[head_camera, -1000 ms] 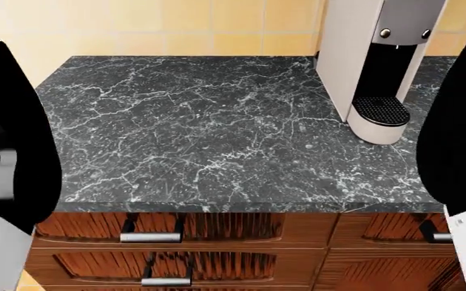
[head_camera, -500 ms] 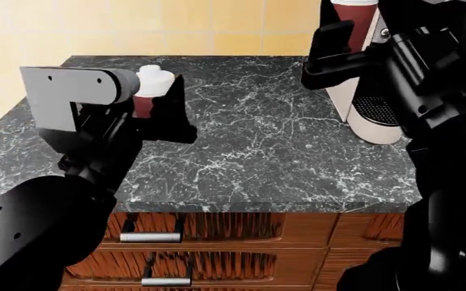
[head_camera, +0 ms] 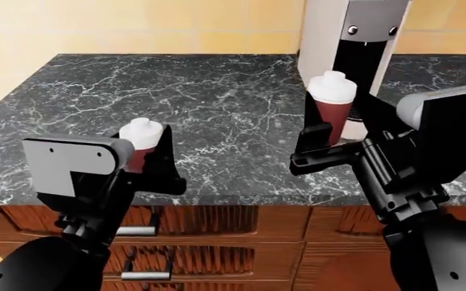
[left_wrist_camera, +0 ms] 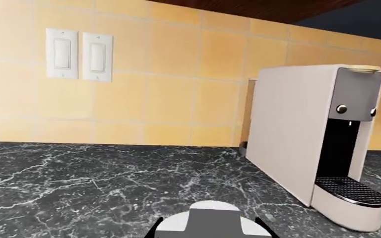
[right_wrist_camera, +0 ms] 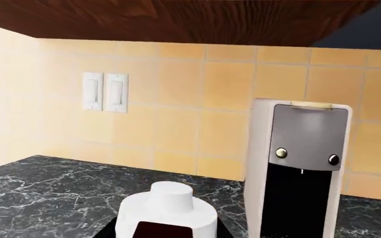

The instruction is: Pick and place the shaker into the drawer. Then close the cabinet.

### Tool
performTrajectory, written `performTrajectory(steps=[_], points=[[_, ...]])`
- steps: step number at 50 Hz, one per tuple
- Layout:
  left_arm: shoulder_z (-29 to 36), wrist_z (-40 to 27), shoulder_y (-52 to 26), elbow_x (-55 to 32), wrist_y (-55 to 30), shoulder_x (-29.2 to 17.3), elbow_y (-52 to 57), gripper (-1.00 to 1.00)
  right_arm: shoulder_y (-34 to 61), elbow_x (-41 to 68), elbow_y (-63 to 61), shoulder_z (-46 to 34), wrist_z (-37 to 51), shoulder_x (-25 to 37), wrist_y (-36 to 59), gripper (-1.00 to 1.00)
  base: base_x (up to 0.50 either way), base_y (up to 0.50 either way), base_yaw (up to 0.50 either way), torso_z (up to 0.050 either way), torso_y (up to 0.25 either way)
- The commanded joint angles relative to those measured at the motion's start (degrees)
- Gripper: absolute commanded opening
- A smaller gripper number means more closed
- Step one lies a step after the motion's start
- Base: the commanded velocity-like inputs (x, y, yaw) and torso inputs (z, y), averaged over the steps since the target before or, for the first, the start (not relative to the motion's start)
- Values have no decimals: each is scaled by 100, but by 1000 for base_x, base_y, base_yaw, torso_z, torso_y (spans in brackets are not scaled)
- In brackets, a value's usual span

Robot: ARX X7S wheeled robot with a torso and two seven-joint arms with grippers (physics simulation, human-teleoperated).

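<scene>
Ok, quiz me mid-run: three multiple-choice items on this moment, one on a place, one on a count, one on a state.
1. Where is the coffee machine?
A. back right of the counter
B. front left
C. on the floor

2. How many shakers show in the head view?
A. one
B. two
C. four

3. The drawers below the counter are:
A. shut
B. pulled out
C. removed

Answers: 1 A, it stands by the tiled wall. 2 B, one at the left gripper, one at the right gripper. 3 A, fronts sit flush.

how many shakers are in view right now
2. One shaker sits in the left claw over the counter's front left. The other shaker is in the right claw, in front of the coffee machine. None else visible.
</scene>
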Motion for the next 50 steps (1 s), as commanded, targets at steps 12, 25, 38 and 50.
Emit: performTrajectory(steps=[12, 25, 38, 50], points=[[-60, -113, 33, -176, 267, 0, 290, -100, -198, 309, -118, 129, 247, 5, 12, -100, -148, -500, 0, 0, 0], [-79, -198, 92, -337, 247, 11, 355, -100, -185, 480, -119, 242, 352, 5, 18, -100, -149, -500, 0, 0, 1], [23, -190, 181, -295, 339, 6, 322, -100, -208, 700, -119, 384, 496, 6, -14, -100, -148, -500, 0, 0, 0], [79, -157, 257, -229, 454, -27, 256, -100, -83, 714, -119, 451, 459, 6, 81, -100, -150, -500, 0, 0, 0]])
